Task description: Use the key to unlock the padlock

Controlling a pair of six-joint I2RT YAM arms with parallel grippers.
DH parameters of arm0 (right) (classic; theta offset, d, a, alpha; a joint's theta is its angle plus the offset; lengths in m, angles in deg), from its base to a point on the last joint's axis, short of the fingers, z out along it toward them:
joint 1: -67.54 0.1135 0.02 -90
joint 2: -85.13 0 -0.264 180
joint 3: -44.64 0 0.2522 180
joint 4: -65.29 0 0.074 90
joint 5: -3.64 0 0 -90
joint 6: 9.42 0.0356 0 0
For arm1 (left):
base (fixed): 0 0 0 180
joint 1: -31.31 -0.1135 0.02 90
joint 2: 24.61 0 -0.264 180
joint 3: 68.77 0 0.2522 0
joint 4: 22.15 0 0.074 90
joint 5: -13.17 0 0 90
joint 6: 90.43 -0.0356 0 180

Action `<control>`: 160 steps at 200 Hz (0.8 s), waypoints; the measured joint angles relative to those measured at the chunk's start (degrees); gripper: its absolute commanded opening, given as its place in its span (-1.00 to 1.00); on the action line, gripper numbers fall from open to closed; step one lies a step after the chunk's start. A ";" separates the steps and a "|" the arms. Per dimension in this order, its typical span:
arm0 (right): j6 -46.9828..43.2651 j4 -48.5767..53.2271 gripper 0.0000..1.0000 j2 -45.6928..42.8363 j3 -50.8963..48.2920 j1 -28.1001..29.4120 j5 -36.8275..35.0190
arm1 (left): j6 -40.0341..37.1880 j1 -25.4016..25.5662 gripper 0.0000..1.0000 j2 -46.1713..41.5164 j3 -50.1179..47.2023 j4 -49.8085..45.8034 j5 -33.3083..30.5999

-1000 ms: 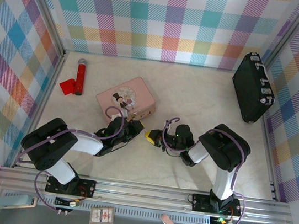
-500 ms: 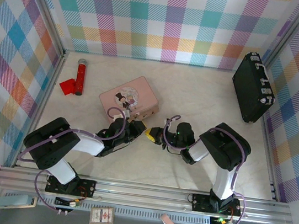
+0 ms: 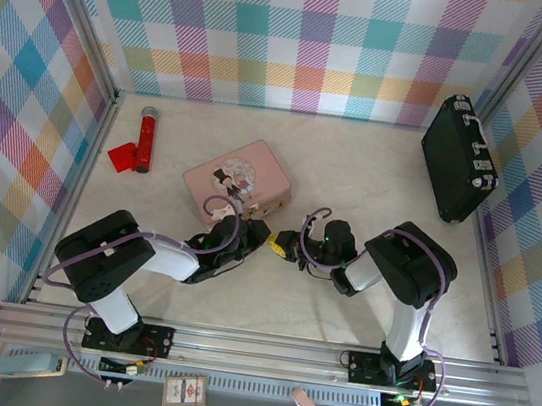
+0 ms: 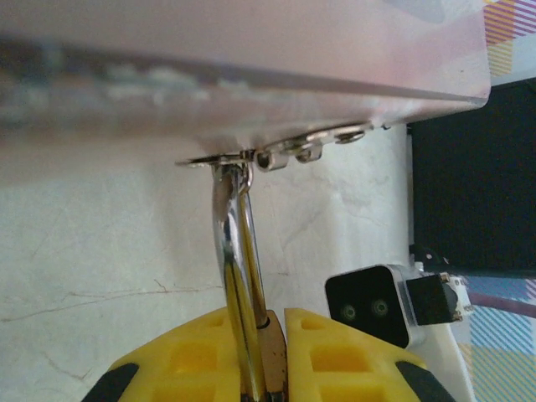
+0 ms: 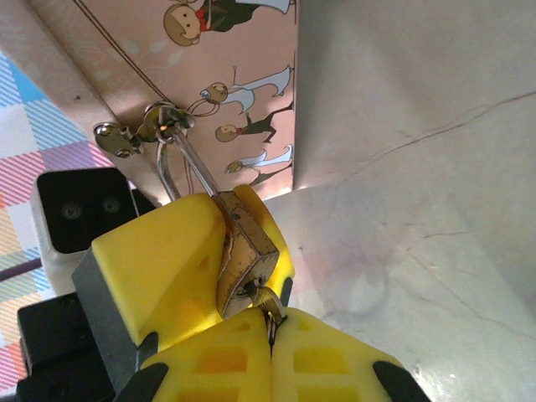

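Our left fingers [image 4: 193,356] are clamped on the padlock [image 5: 243,251], which hangs by its shackle [image 4: 237,251] from the pink tin's [image 5: 209,67] hasp [image 5: 167,117]. Our right fingers [image 5: 327,356] are pinched tight on the key [image 5: 266,303], seated in the lock's base. Turning off-axis could bend the slim key or twist the padlock out of our grip.

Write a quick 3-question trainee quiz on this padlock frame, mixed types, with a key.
1. True or false: the padlock is detached from the pink tin.
2. Which holds the key? A) left gripper B) right gripper C) neither
3. Fill in: the left gripper is shut on the ____.
Key: 1 false, its shackle passes through the tin's latch. 2 B. 3 padlock.
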 measured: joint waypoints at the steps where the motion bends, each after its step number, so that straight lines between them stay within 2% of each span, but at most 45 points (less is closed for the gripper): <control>1: 0.02 0.09 -1.00 0.00 0.00 -0.04 0.02 | 0.00 0.04 -1.00 0.07 0.04 0.00 -0.11; 44: -0.09 1.66 -1.00 -0.15 0.00 -0.55 -0.02 | -0.04 0.96 -1.00 1.75 0.94 0.07 -2.36; 78: -0.48 2.16 -0.60 -0.33 -0.07 -0.55 0.07 | 0.13 0.79 -1.00 0.96 1.09 -1.86 -1.86; 112: -1.53 1.46 -0.22 -0.33 -1.11 -0.55 -0.33 | 0.20 -0.07 -1.00 -1.49 1.05 -6.60 1.55; 139: -3.50 1.95 -0.07 -1.79 -1.40 -1.09 0.61 | -0.02 -1.55 -1.00 -2.89 0.42 -7.76 3.91; 160: -9.18 10.16 -0.01 -8.24 -1.44 -1.36 1.40 | -0.61 -2.36 -1.00 -4.28 -0.26 -9.03 5.55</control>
